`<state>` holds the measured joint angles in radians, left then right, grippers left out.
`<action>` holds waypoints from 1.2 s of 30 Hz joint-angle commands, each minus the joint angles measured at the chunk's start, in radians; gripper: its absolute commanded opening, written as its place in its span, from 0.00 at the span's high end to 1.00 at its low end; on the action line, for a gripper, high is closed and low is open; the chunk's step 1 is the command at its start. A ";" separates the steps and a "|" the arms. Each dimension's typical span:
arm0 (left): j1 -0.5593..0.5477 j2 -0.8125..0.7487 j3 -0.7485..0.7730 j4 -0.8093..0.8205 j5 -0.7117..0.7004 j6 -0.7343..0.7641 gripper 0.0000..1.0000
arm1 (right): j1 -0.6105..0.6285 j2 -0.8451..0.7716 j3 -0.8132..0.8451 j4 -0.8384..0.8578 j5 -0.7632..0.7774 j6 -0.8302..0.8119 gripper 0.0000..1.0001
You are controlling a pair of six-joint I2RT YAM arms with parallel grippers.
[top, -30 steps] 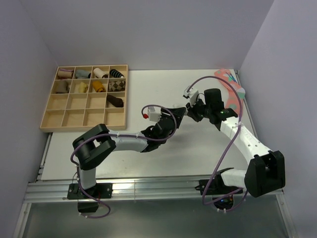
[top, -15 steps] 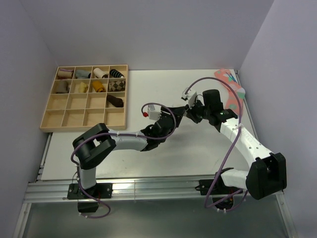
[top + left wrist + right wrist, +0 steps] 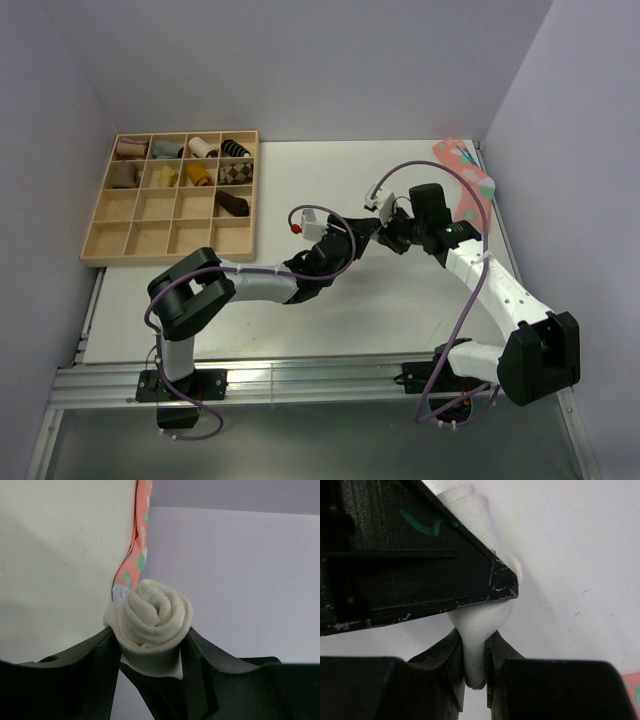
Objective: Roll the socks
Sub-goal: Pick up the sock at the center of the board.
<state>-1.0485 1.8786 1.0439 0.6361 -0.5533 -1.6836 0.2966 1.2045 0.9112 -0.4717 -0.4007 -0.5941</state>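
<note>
A white sock rolled into a tight spiral (image 3: 156,615) sits between the fingers of my left gripper (image 3: 150,640), which is closing on it. In the top view the left gripper (image 3: 366,230) meets my right gripper (image 3: 385,236) at mid-table, and the sock is mostly hidden between them. My right gripper (image 3: 475,657) is shut on the loose end of the same white sock (image 3: 476,630), pinched thin between its pads. An orange patterned sock (image 3: 463,170) lies flat at the table's far right edge; it also shows in the left wrist view (image 3: 137,545).
A wooden compartment tray (image 3: 172,235) stands at the far left, with several rolled socks in its back rows. The right wall runs close beside the orange sock. The left gripper's black finger (image 3: 410,550) fills the top of the right wrist view.
The right gripper, joined to the left at the sock, has shifted slightly toward the front. The right wrist has turned a little.
</note>
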 commanded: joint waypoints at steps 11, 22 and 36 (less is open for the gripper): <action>0.041 -0.003 0.005 0.065 0.078 0.045 0.60 | 0.018 -0.003 0.078 -0.171 -0.151 -0.108 1.00; 0.064 -0.006 -0.021 0.137 0.131 0.104 0.98 | 0.018 -0.005 0.089 -0.185 -0.133 -0.096 0.91; 0.120 -0.110 -0.114 0.160 0.155 0.196 1.00 | 0.001 -0.005 0.196 -0.176 -0.066 0.043 0.47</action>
<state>-0.9413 1.8538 0.9386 0.7586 -0.3901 -1.5341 0.2985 1.2125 1.0481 -0.6350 -0.4564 -0.5941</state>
